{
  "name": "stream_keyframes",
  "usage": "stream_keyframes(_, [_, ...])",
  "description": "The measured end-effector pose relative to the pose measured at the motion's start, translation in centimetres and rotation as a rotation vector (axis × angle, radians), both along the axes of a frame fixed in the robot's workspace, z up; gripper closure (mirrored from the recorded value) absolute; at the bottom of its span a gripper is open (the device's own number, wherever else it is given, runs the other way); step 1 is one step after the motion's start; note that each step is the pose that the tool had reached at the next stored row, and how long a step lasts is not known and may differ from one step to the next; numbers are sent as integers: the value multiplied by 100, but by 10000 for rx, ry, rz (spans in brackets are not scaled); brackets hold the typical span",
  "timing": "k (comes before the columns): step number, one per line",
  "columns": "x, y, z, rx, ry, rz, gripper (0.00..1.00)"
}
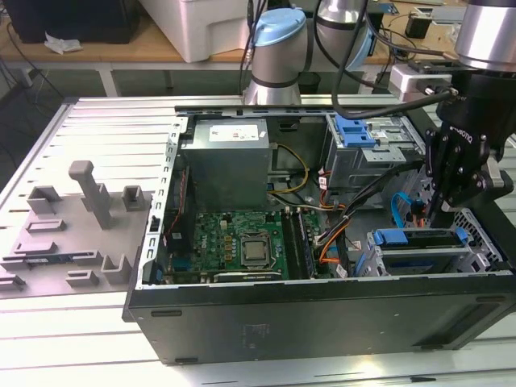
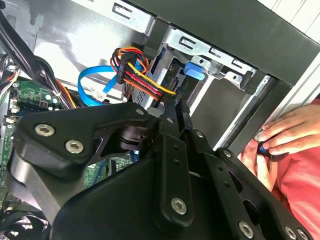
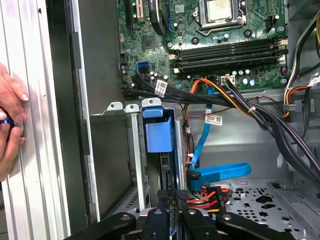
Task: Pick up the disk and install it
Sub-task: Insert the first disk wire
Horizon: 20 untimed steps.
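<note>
The disk (image 1: 415,237) stands on edge in the lower drive cage (image 1: 379,256) at the front corner of the open computer case, on the exterior view's right. Its blue carrier rail (image 3: 159,131) shows at the top of the slot, also seen as a blue tab (image 2: 194,70). My gripper (image 1: 446,211) hangs just above and behind the disk. Its two thin black fingers (image 3: 182,196) stand close together, nearly shut, with a power plug between them. The fingertips (image 2: 171,111) hold the red, yellow and black power plug (image 2: 150,85) at the disk's rear end.
A blue data cable (image 3: 220,172) and black cable bundles (image 3: 260,115) cross the case floor beside the cage. The motherboard (image 1: 242,242), the grey power supply (image 1: 226,161) and an upper drive cage with a blue latch (image 1: 359,133) fill the case. A person's hands (image 2: 285,137) hold a small dark object beyond the case's outer edge.
</note>
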<state>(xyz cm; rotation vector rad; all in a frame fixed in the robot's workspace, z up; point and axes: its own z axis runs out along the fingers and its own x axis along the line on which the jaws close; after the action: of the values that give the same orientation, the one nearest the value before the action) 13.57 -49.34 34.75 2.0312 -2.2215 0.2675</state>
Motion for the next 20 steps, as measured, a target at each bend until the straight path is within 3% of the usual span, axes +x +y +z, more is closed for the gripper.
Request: stream_keyframes(20, [0, -3, -58, 31, 0, 0, 83])
